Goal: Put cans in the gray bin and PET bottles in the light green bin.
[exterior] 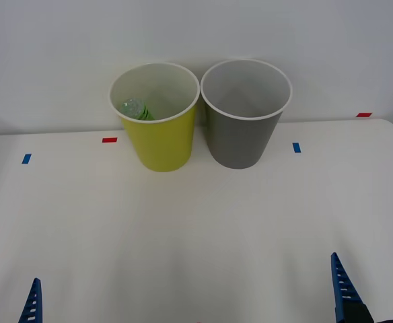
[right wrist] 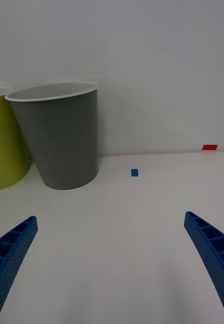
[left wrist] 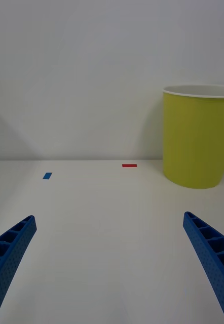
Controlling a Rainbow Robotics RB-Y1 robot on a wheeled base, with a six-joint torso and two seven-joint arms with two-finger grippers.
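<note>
Your left gripper (left wrist: 111, 268) is held well above the table at the near left, its blue ribbed jaws spread wide and holding nothing. Your right gripper (right wrist: 111, 268) is held well above the table at the near right in the same pose, jaws wide apart and likewise holding nothing.

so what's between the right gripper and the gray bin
Nothing: in the right wrist view, bare white table runs from the open right gripper to the gray bin. A blue tape mark sits off to the side.
</note>
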